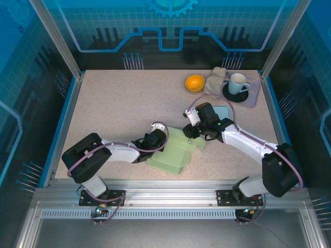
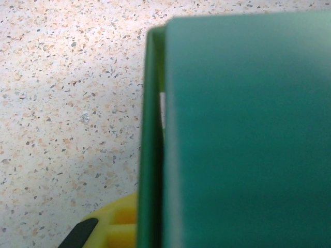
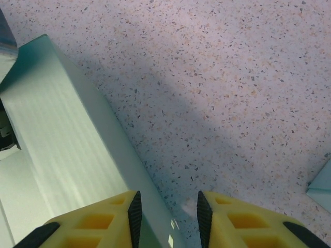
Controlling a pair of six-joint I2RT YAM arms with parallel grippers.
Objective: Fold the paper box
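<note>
The pale green paper box [image 1: 173,155] lies partly folded at the table's near middle, between my two grippers. My left gripper [image 1: 155,139] is at its left side. In the left wrist view a green panel of the box [image 2: 243,129] stands close to the camera, its thin edge running down just beside my one visible yellow finger [image 2: 116,219]; the jaws are shut on that wall. My right gripper [image 1: 190,130] is at the box's far right corner. It is open [image 3: 166,212], with its left finger over the box [image 3: 57,134] and the box's edge passing between the pads.
At the back right are an orange round object [image 1: 194,82], a folded cloth [image 1: 216,80] and a light blue mug [image 1: 238,82] on a dark saucer on a grey tray [image 1: 251,99]. A pale blue sheet [image 1: 223,111] lies behind my right arm. Frame posts and glass walls surround the table.
</note>
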